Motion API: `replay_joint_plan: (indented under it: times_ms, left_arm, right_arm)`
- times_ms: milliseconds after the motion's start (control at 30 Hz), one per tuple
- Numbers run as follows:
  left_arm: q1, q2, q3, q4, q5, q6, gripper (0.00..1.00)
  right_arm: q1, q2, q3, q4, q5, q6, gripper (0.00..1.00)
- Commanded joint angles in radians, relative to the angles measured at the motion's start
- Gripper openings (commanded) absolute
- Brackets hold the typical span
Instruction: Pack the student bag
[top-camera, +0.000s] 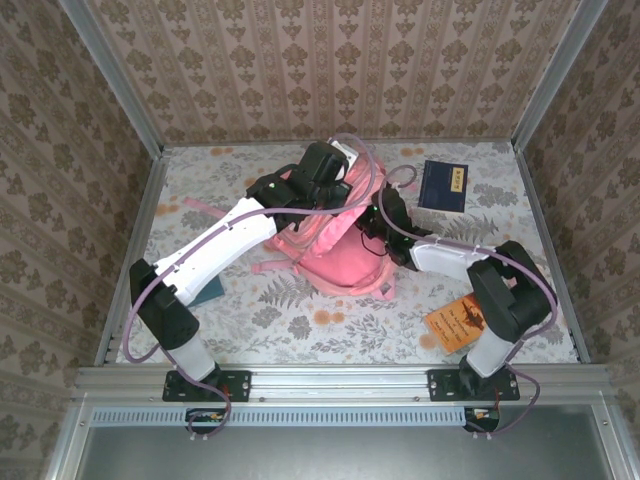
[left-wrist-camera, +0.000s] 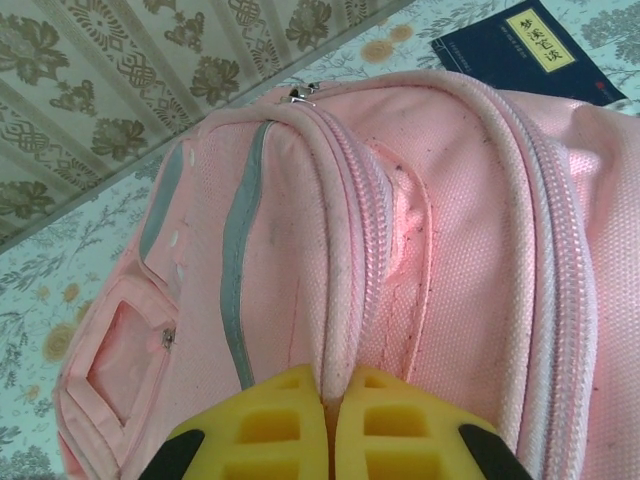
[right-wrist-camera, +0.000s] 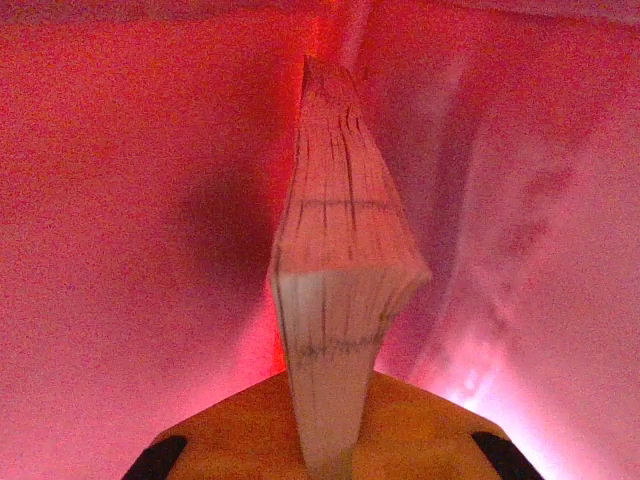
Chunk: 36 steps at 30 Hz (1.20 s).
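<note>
Currently the left end effector (left-wrist-camera: 333, 400) pinches the rim (left-wrist-camera: 345, 250) of the bag (top-camera: 345, 265), mid-surface, and the right end effector (right-wrist-camera: 325, 450) pinches a book (right-wrist-camera: 345, 250) inside; if the rim slips, you may jam the book.

Worktop (top-camera: 250, 330): carries every item; both arm bases stand at its near edge.
Student bag (top-camera: 335, 262): at the worktop's centre, between the two arms.
Far book (top-camera: 442, 185): flat on the worktop, behind and right of the bag, apart from it.
Near booklet (top-camera: 458, 322): flat on the worktop, right of the bag, partly under the right arm.
Left book (top-camera: 208, 292): on the worktop left of the bag, partly under the left arm.
Left gripper (left-wrist-camera: 333, 400): at the bag's far end, jaws pressed together on the zip rim.
Right gripper (right-wrist-camera: 325, 440): inside the bag, jaws clamping a held book (right-wrist-camera: 335, 290) that stands on edge ahead of them.
</note>
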Motion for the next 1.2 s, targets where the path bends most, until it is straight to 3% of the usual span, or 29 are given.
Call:
replay_joint_plan:
  times_ms: [0,133,233,300,467,767,900,1000,1167]
  left_arm:
    - [0.01,-0.063,0.025,0.107,0.005,-0.042,0.01]
    - [0.036,-0.058,0.024,0.094,0.024,-0.062,0.02]
    - [0.062,-0.055,0.022,0.082,0.048,-0.07,0.03]
    - [0.079,-0.05,0.021,0.076,0.064,-0.074,0.03]
    - [0.111,-0.041,0.011,0.072,0.076,-0.075,0.03]
    - [0.158,-0.04,-0.023,0.081,0.101,-0.082,0.02]
    - [0.183,-0.046,-0.062,0.077,0.105,-0.055,0.02]
    - [0.208,-0.054,-0.12,0.064,0.132,-0.012,0.01]
    - [0.232,-0.089,-0.261,0.059,0.209,0.064,0.02]
  right_arm:
    - [0.004,0.058,0.071,0.113,0.005,0.045,0.21]
    - [0.004,0.084,0.101,0.085,-0.046,0.069,0.48]
    - [-0.004,0.057,0.095,0.015,-0.078,0.087,0.54]
    - [-0.009,0.032,0.08,-0.005,-0.113,0.093,0.52]
    - [-0.01,-0.049,0.035,-0.147,-0.144,0.118,0.22]
    - [-0.01,-0.163,-0.057,-0.187,-0.217,0.153,0.17]
    - [-0.009,-0.242,-0.106,-0.261,-0.246,0.094,0.16]
    - [-0.009,-0.31,-0.134,-0.417,-0.198,-0.007,0.17]
    - [-0.029,-0.461,-0.136,-0.665,-0.026,-0.205,0.46]
